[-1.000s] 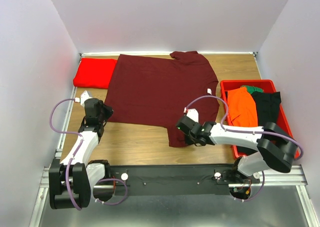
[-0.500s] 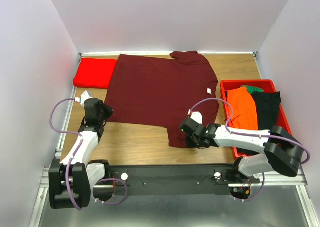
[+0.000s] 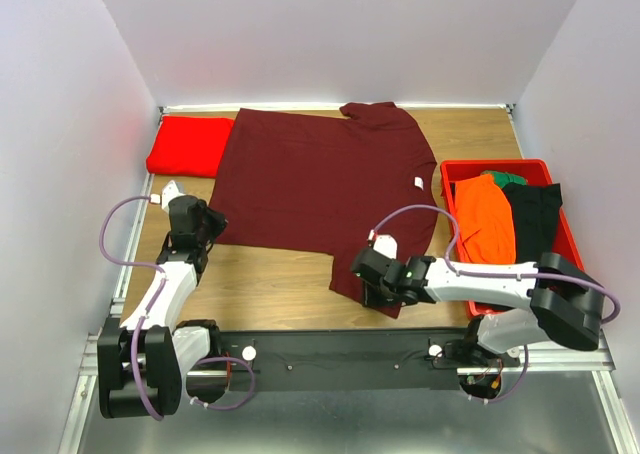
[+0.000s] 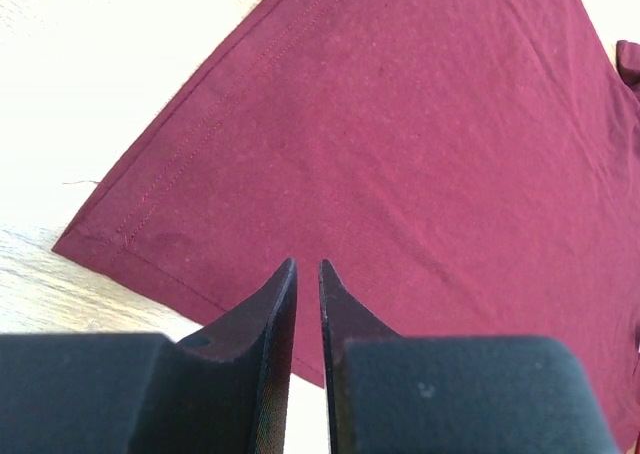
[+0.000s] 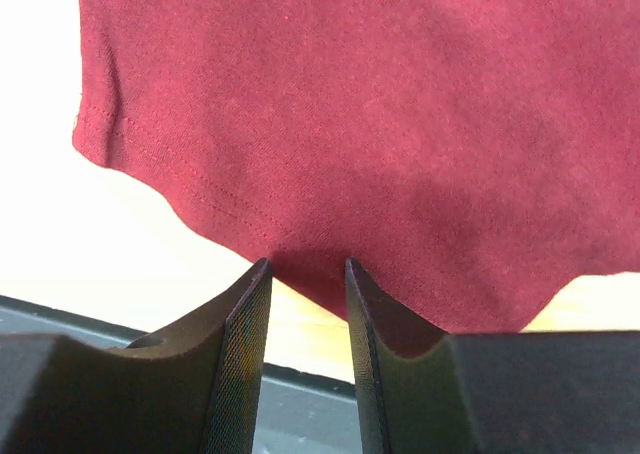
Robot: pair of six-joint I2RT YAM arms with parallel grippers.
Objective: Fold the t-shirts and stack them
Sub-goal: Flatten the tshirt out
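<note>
Top external view: the maroon t-shirt [image 3: 320,184] lies spread flat across the middle of the wood surface [image 3: 270,274], w/ its small white label [image 3: 417,182] toward the right side. The red t-shirt [image 3: 185,146] sits folded in the far left corner, its right end meeting the maroon one's far left edge. At the right stands a red bin [image 3: 495,162] holding orange cloth [image 3: 485,219], black cloth [image 3: 535,214] & a bit of green cloth [image 3: 505,177].

My left end effector [image 3: 207,224] is at the maroon shirt's near left corner. Left wrist view: my fingers [image 4: 285,304] stand nearly together, only a thin slit btwn them, tips over the stitched hem of the shirt [image 4: 400,154], which lies flat there. No cloth is pinched.

My right end effector [image 3: 368,284] is over the part of the shirt that juts toward the near edge on the right, close to the black rail [image 3: 330,349]. Right wrist view: the fingers [image 5: 250,324] are spread w/ a clear gap, released. The shirt's [image 5: 380,104] edge hangs just at the tips. Bare surface and rail show btwn the fingers lower down, no cloth gripped.
</note>
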